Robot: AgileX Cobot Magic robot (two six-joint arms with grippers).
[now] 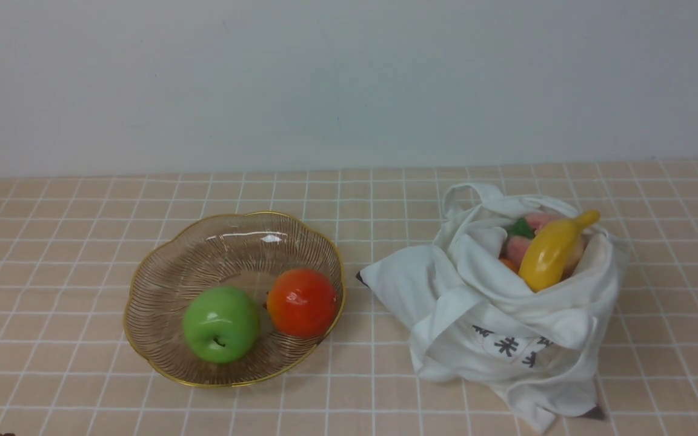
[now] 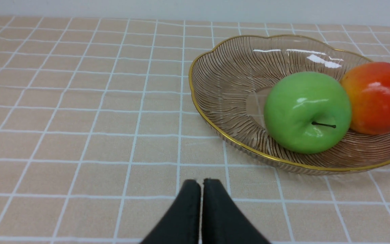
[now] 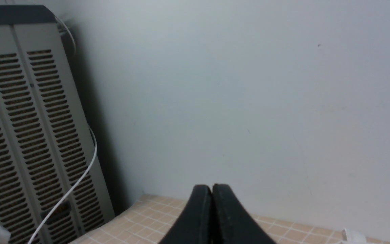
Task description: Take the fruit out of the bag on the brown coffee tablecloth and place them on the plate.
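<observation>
Left gripper (image 2: 201,183) and right gripper (image 3: 212,187) are closed, empty; the right should open and pinch the banana (image 1: 550,249) mid-length, clear of the bag (image 1: 482,309).

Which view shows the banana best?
Front view: the banana sits in plain sight in the mouth of the bag. Left wrist view frames only the plate, apple and pomegranate; right wrist view mostly wall. Neither shows the banana.

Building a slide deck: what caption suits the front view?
Green apple and pomegranate rest in the plate; banana and peach wait in the open bag on the tablecloth.
</observation>
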